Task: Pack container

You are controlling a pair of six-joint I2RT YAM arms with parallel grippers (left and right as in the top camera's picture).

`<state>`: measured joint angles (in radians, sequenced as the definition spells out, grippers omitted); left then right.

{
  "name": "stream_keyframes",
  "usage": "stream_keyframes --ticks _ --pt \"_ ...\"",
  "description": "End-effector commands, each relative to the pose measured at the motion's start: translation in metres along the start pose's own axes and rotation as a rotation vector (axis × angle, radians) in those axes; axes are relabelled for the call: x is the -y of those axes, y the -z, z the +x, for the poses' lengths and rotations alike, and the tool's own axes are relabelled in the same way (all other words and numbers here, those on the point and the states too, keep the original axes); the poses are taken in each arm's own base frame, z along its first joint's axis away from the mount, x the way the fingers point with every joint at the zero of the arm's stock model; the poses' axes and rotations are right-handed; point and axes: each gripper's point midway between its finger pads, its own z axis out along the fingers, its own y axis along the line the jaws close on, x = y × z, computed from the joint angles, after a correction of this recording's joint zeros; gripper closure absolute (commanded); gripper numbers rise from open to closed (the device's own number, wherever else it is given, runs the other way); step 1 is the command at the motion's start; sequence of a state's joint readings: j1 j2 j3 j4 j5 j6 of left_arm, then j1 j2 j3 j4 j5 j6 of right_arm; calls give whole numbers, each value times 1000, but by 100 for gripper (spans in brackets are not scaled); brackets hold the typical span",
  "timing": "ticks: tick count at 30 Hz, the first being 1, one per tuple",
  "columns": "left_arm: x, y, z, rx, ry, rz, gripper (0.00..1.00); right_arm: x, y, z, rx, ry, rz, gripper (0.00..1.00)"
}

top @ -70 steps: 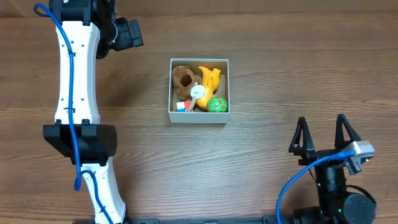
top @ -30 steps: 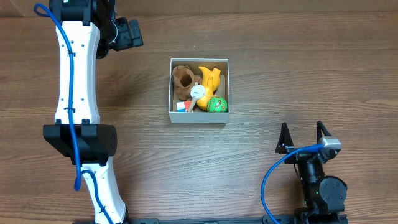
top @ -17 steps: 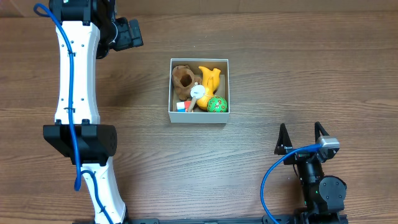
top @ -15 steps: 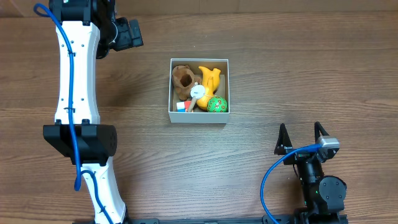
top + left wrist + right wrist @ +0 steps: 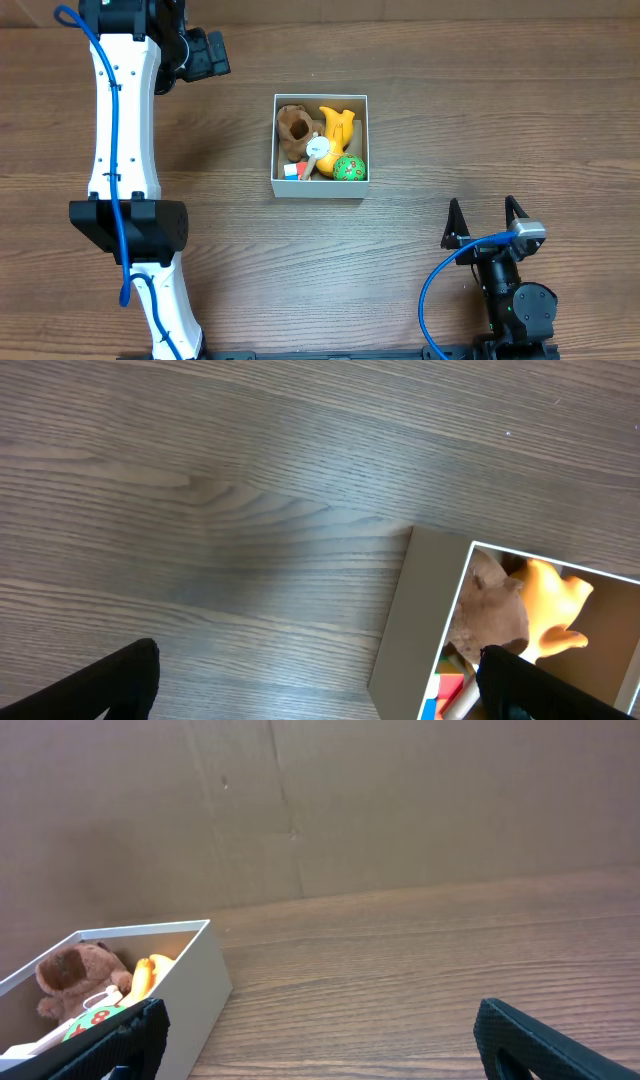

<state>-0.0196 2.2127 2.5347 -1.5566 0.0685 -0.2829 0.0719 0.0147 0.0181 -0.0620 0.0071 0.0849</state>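
The container (image 5: 318,189), a square white-walled box with a brown inside, sits mid-table. It holds a brown plush (image 5: 293,131), a yellow toy (image 5: 339,128), a green ball (image 5: 349,168), a white piece (image 5: 318,150) and a small red and blue block (image 5: 291,171). My left gripper (image 5: 203,55) is far back left, open and empty; in its wrist view (image 5: 320,700) the container's wall (image 5: 410,630) lies to the right. My right gripper (image 5: 484,212) is open and empty near the front right; its wrist view (image 5: 320,1050) shows the container (image 5: 195,990) at the left.
The table is dark wood (image 5: 480,100). My left arm's white links (image 5: 125,120) run along the left side with a blue cable. A brown cardboard wall (image 5: 400,800) stands behind the table in the right wrist view.
My right gripper has drawn back left and toward the front edge, then stayed still for the last second. The left arm and the container's contents have not moved.
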Motion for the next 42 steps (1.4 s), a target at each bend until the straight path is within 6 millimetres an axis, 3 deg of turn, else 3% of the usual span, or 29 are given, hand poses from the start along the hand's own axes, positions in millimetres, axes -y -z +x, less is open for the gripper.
stream_keyframes --ticks 1,4,6,9,14,16,17,18,22,25,29,34,38,42 --pt "4 8 -3 20 7 17 0 1 0 2 5 3 4 0" --pt "5 20 -3 44 5 24 0 1 0 1 5 4 4 0" --pt "6 38 -3 82 2 35 0 1 0 2 5 3 4 0" --pt "8 83 0 175 -5 62 0 1 0 2 5 3 4 0" --pt "9 178 19 372 -20 121 0 1 0 2 5 3 4 0" --pt "8 220 35 463 -27 147 0 1 0 1 5 4 4 0" --pt "4 260 53 555 -33 169 0 1 0 2 5 3 4 0" --pt "0 280 63 604 -33 171 0 1 0 2 5 3 4 0" --pt "-20 354 117 805 -21 174 0 1 0 1 5 4 4 0" --pt "-33 385 161 900 -18 189 0 1 0 2 5 4 4 0" --pt "-52 398 216 962 -10 191 0 1 0 2 5 4 4 0" --pt "-72 374 279 951 50 218 0 1 0 2 5 3 4 0" --pt "-85 342 294 942 100 179 0 1 0 2 5 4 4 0" --pt "-89 314 280 986 138 148 0 1 0 2 5 3 4 0"
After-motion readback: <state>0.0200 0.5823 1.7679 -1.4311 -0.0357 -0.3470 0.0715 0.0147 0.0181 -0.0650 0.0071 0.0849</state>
